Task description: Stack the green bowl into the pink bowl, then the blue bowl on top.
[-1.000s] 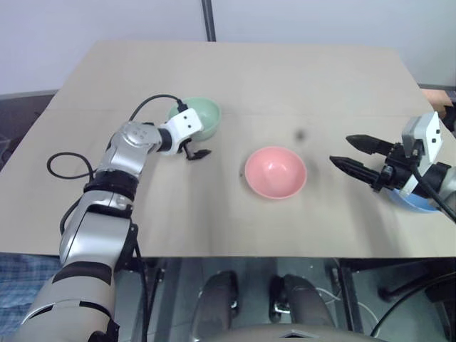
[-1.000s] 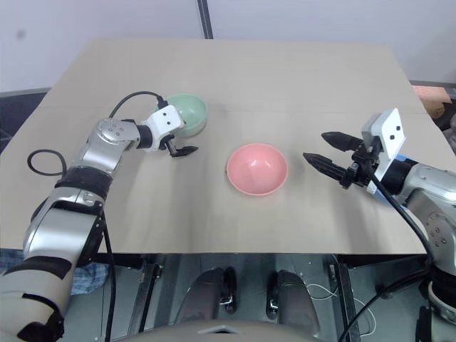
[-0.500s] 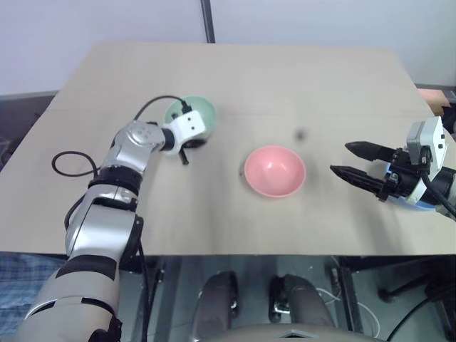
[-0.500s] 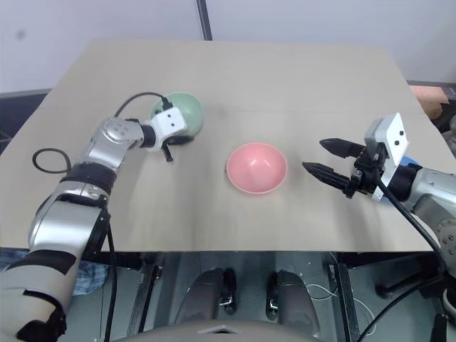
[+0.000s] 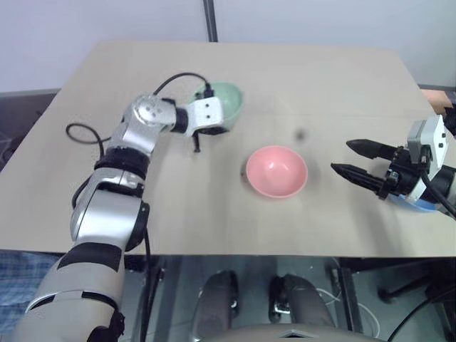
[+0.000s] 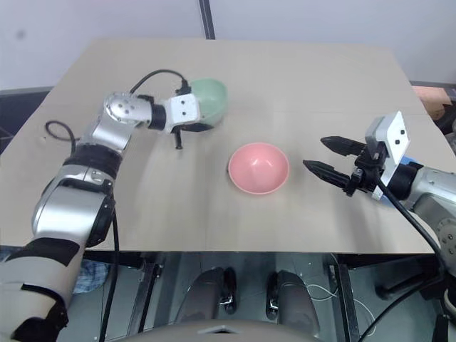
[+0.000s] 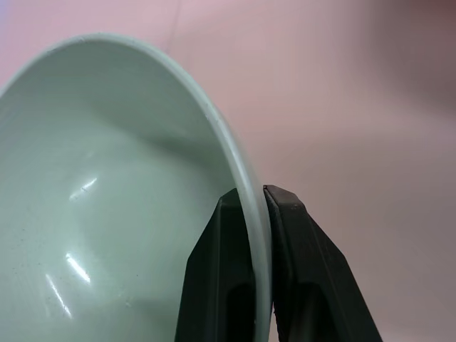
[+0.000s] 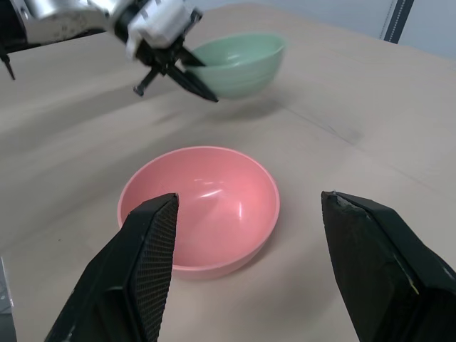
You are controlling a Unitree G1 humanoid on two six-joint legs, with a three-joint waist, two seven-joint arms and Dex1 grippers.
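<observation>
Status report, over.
Left gripper jaws shut on green bowl rim, bowl lifted. Right gripper open, empty. Pink bowl unobstructed.

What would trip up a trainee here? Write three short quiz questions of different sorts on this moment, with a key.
1. True or false: the left gripper is shut on the rim of the green bowl.
2. Which bowl sits empty on the table between the two arms? A) blue B) pink C) green
3. Fill in: the right gripper has its fingers ____ and holds nothing.

Key
1. True; the green bowl hangs above the table.
2. B, the pink bowl.
3. Open.
</observation>
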